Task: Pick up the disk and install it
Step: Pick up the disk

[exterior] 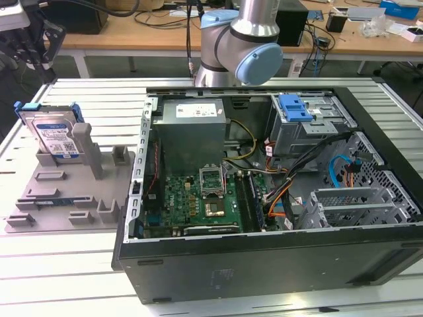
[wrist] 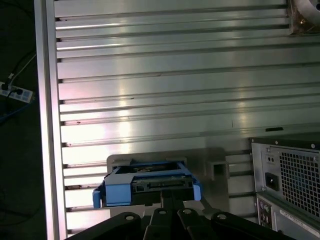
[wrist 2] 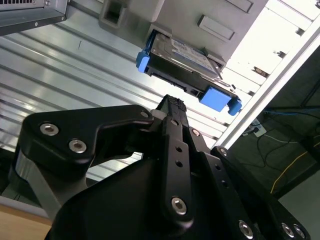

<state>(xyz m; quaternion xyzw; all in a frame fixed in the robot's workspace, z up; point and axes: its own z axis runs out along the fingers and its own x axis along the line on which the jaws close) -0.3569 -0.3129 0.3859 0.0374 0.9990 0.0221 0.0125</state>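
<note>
Closest to the wrist cameras are the jaws. In the first wrist view they look shut together with nothing between them. They hang over the disk (wrist 2: pixel 186 51) and aren't touching it, as far as we can make out.

The disk stands on edge in its blue carrier, slotted into a grey holder (exterior: pixel 66 191) at the exterior view's left, label side toward that camera. The holder sits on the slatted metal desk (exterior: pixel 92 99), just beside the open PC case (exterior: pixel 264 264). So nothing's picked up yet and the disk is well apart from where it has to go.

Further back, in the upper right of the exterior view, there's the grey drive cage (exterior: pixel 317 135) with a separate blue bracket (exterior: pixel 294 107) on top. A bundle of cables (exterior: pixel 297 178) runs just in front of the cage.

What we'd worry about:
- Jaws coming down shut would hit the disk's top edge instead of straddling it, and could jam it in the slot.
- The carrier looks like thin plastic. A grip on it rather than on the metal body could flex, and the disk might tilt or slip.
- An off-centre grip could drag the disk against the holder's posts.
- Those cables could snag a corner of the disk near the cage.
</note>
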